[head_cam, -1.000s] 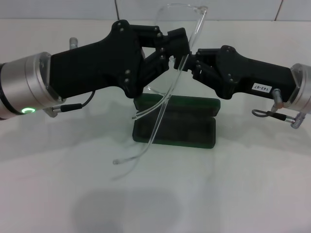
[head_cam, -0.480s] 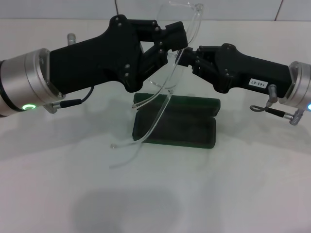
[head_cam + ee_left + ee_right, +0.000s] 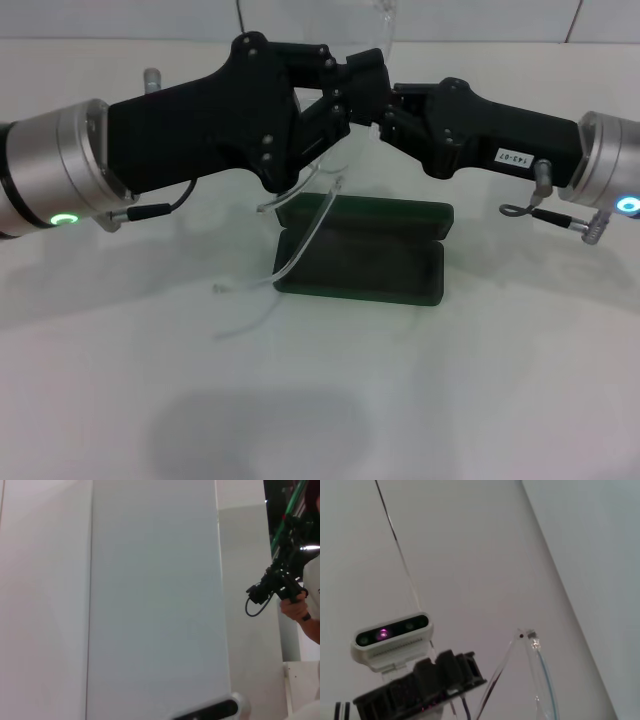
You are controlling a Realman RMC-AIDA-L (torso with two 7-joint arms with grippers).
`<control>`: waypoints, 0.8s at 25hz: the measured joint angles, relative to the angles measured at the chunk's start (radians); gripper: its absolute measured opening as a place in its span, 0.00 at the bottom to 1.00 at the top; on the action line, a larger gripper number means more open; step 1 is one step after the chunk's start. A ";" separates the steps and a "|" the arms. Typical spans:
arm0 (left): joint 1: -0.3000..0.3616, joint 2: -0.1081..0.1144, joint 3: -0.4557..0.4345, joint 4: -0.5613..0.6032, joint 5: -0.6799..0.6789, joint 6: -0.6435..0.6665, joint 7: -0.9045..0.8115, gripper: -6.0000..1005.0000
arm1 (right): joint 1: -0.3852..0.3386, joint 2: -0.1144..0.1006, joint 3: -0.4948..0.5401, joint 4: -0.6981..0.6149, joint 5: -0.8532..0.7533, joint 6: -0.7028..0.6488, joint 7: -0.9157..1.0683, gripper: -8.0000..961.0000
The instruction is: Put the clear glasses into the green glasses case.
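The clear glasses (image 3: 384,20) are held in the air above the table, lens uppermost, with both thin arms hanging down to the left. My left gripper (image 3: 358,88) reaches in from the left and is shut on the frame. My right gripper (image 3: 386,112) comes in from the right and meets the glasses right beside the left one. In the right wrist view a hinge of the clear glasses (image 3: 527,635) shows close up. The green glasses case (image 3: 362,255) lies open on the table directly beneath the grippers, its dark lining facing up.
White table (image 3: 480,380) all around the case, with a tiled wall behind. The right wrist view shows the left arm's wrist camera (image 3: 392,635). In the left wrist view a person's hand with a black device (image 3: 285,587) shows far off.
Both grippers have shifted a little with the glasses. The right gripper has closed in on the left one. The hanging arms have swung up and to the left.
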State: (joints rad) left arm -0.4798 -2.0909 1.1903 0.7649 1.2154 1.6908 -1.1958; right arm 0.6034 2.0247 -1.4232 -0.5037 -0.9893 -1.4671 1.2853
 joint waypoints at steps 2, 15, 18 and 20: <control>-0.001 0.000 0.000 0.000 0.005 -0.004 0.000 0.08 | 0.003 0.001 -0.001 -0.001 0.000 -0.002 0.000 0.06; 0.007 0.000 -0.007 -0.003 0.007 -0.025 0.012 0.08 | 0.007 0.002 -0.002 -0.002 0.000 -0.036 0.009 0.06; 0.007 0.000 -0.007 -0.003 0.007 -0.025 0.012 0.08 | 0.007 0.002 -0.002 -0.003 0.000 -0.042 0.009 0.06; 0.007 0.000 -0.007 -0.003 0.007 -0.025 0.012 0.08 | 0.007 0.002 -0.002 -0.003 0.000 -0.045 0.009 0.06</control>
State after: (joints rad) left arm -0.4724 -2.0908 1.1830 0.7620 1.2228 1.6658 -1.1842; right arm 0.6106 2.0264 -1.4251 -0.5063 -0.9894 -1.5121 1.2947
